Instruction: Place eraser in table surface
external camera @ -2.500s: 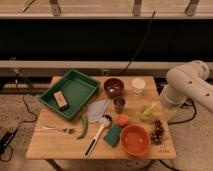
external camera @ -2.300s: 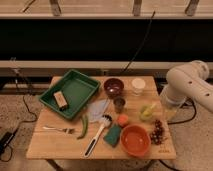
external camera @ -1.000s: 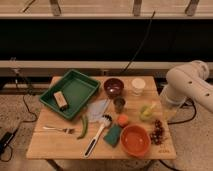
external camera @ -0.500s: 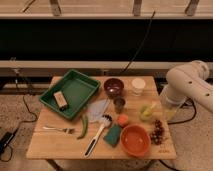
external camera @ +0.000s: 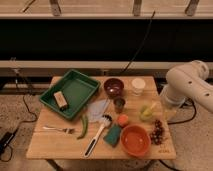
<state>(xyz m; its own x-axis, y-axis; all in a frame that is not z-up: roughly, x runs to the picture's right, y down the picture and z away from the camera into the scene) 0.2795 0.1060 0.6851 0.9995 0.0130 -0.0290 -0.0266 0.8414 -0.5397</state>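
The eraser [external camera: 61, 100], a small tan-brown block, lies inside the green tray [external camera: 82, 87] at the table's back left. The table surface [external camera: 52, 144] is a pale wooden plank top. My white arm [external camera: 187, 82] stands folded off the table's right edge. The gripper [external camera: 171, 102] sits at the arm's low end by that edge, far from the eraser and holding nothing that I can see.
On the table are a dark bowl [external camera: 113, 87], a white cup [external camera: 138, 86], a small cup [external camera: 119, 104], an orange bowl [external camera: 135, 140], a green sponge [external camera: 113, 135], a brush [external camera: 96, 137], a fork [external camera: 57, 130], a green pod [external camera: 83, 126] and grapes [external camera: 158, 132].
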